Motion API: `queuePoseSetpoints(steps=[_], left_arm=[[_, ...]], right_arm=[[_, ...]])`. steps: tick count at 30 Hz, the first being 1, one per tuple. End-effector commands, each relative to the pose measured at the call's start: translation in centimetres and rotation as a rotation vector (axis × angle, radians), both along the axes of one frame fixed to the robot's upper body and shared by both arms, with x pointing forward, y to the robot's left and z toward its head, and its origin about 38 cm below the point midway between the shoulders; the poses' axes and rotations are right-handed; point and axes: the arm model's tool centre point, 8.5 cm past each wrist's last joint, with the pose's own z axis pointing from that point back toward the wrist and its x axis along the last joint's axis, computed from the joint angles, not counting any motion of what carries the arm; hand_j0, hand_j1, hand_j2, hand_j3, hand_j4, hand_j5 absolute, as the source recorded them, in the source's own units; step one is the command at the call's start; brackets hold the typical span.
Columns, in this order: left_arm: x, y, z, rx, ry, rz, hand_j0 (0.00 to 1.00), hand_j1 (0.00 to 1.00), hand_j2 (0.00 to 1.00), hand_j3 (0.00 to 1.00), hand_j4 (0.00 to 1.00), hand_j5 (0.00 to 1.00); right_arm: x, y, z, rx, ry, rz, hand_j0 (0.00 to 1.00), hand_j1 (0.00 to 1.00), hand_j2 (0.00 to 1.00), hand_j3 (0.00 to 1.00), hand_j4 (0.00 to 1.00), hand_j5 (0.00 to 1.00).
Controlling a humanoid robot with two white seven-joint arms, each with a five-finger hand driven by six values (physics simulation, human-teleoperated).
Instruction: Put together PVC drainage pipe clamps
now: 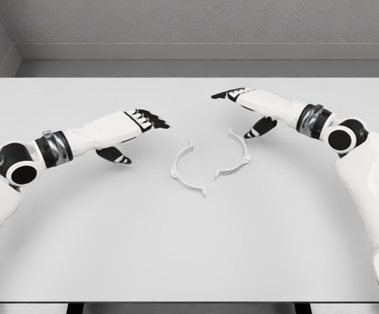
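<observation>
Clamp halves lie near the middle of the white desk (189, 248), two thin white arcs facing one another like brackets: the left half (186, 170) and the right half (235, 154), close but not touching, with a gap between their ends. Neither is held, so I judge the assembly is at its very start, the reach before any grasp.

Left of the left half, the left hand (133, 134) hovers with its dark-tipped fingers stretched out flat toward the pieces and the thumb hanging below, spread and holding nothing. Right of and beyond the right half, the right hand (248, 108) is posed the same way, fingers extended, thumb dropped, empty. Both forearms angle inward from the desk's near corners.

The next move, as I read it, calls for each hand to come down on its own half and pinch the thin strip, then bring the ends together so the flanged tips meet squarely. The strips lie flat and slim, so getting fingers under them looks fiddly.
</observation>
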Motion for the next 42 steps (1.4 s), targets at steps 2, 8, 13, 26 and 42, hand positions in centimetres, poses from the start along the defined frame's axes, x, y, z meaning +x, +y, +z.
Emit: queuePoseSetpoints(steps=[2, 8, 13, 26, 42], left_arm=[[0.1, 1.5, 0.5, 0.009, -0.006, 0.024, 1.00, 1.00, 1.00, 1.00, 1.00, 1.00], [0.1, 6.6, 2.5, 0.002, -0.007, 0.098, 1.00, 1.00, 1.00, 1.00, 1.00, 1.00], [0.1, 6.8, 2.4, 0.005, -0.003, 0.104, 1.00, 1.00, 1.00, 1.00, 1.00, 1.00], [0.1, 7.8, 2.6, 0.023, -0.005, 0.116, 1.00, 1.00, 1.00, 1.00, 1.00, 1.00], [0.1, 8.7, 3.0, 0.033, -0.010, 0.134, 1.00, 1.00, 1.00, 1.00, 1.00, 1.00]], right_arm=[[0.5, -0.1, 0.0, 0.004, 0.011, -0.012, 1.00, 1.00, 1.00, 1.00, 1.00, 1.00], [1.2, -0.3, 0.2, -0.002, 0.014, -0.031, 1.00, 1.00, 1.00, 1.00, 1.00, 1.00], [1.7, -0.9, -0.5, -0.043, 0.026, -0.056, 1.00, 1.00, 1.00, 1.00, 1.00, 1.00], [1.8, 0.8, -0.7, -0.061, 0.014, -0.035, 1.00, 1.00, 1.00, 1.00, 1.00, 1.00], [1.8, 3.7, -0.7, -0.060, 0.014, 0.016, 1.00, 1.00, 1.00, 1.00, 1.00, 1.00]])
